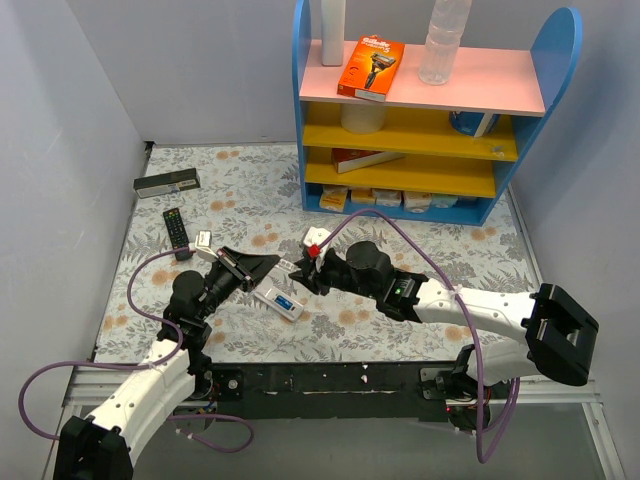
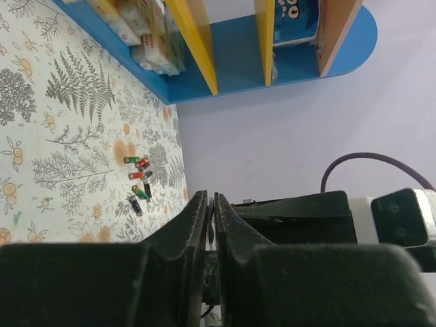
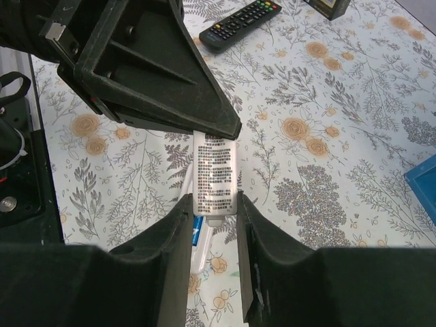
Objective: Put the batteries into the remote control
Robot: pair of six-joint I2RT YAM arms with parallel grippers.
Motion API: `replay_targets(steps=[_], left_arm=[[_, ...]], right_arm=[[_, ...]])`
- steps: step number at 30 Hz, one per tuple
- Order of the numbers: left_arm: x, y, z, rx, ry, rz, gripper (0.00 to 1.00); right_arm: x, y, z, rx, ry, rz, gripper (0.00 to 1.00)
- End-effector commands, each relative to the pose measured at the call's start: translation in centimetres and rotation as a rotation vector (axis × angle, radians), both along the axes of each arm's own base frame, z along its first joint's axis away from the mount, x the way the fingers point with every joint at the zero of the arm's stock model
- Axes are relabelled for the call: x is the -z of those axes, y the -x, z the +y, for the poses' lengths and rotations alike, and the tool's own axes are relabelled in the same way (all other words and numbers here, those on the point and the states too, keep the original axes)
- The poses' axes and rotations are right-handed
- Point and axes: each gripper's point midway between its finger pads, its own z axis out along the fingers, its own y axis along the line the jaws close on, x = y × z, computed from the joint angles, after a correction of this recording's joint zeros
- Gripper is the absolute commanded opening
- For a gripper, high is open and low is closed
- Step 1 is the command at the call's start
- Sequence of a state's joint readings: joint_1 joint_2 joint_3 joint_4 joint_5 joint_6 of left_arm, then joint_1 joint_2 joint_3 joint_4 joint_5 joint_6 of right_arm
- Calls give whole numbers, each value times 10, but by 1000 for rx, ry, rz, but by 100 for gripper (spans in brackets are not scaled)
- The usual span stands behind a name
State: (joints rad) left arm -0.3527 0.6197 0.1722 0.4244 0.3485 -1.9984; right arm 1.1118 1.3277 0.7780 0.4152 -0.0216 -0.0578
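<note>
The white remote control point(image 1: 278, 301) lies on the floral table, back up, with a blue cell in its open bay point(image 3: 197, 228). Its white back cover point(image 3: 216, 174), label up, hangs high above it. My left gripper point(image 1: 272, 264) pinches the cover's far end flat between nearly closed fingers point(image 2: 199, 218). My right gripper point(image 1: 298, 268) holds the cover's near end by its side edges point(image 3: 214, 199). Several loose batteries point(image 2: 138, 178), red, green and black, lie on the table in the left wrist view. In the top view they are hidden.
A black remote point(image 1: 176, 228) lies at the left, with a long dark box point(image 1: 167, 183) behind it. A blue shelf unit point(image 1: 420, 120) with boxes and bottles stands at the back right.
</note>
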Motion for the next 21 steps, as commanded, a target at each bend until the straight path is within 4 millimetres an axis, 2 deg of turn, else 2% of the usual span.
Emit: replay_targets(steps=[1,3,5,6,9,10,12,13,16,17,18,21], left_arm=[[-9,-1,2,-10,100,81,16],[-1,-3,3,-21,59,86,33],[5,-6,6,-41,14,99,44],[9,-7,7,-48,-30,84,54],[12,-16,16,-113,-107,86,65],[4,-20,19,-128,-170,31,67],[22,-27,28,-168,-290,80,71],[26,-31,32,-171,-383,47,73],[53,-40,43,-182,-569,105,75],[56,-43,46,-187,-598,118,75],[67,-46,47,-181,-633,146,75],[82,-49,49,-162,-694,183,75]], right_arm=[[-35,2,6,-31,-59,-47,2],[-35,0,4,-21,-47,-49,1],[-29,-1,1,-12,-18,-41,1],[-27,-2,-2,-2,-7,-38,1],[-14,-5,-12,44,42,-18,1],[-8,-5,-16,56,60,-9,1],[3,-7,-27,96,105,12,1],[7,-8,-31,113,122,23,1],[21,-12,-50,186,183,58,1],[25,-13,-55,209,199,66,1],[29,-14,-62,237,219,78,1],[29,-13,-69,247,219,82,1]])
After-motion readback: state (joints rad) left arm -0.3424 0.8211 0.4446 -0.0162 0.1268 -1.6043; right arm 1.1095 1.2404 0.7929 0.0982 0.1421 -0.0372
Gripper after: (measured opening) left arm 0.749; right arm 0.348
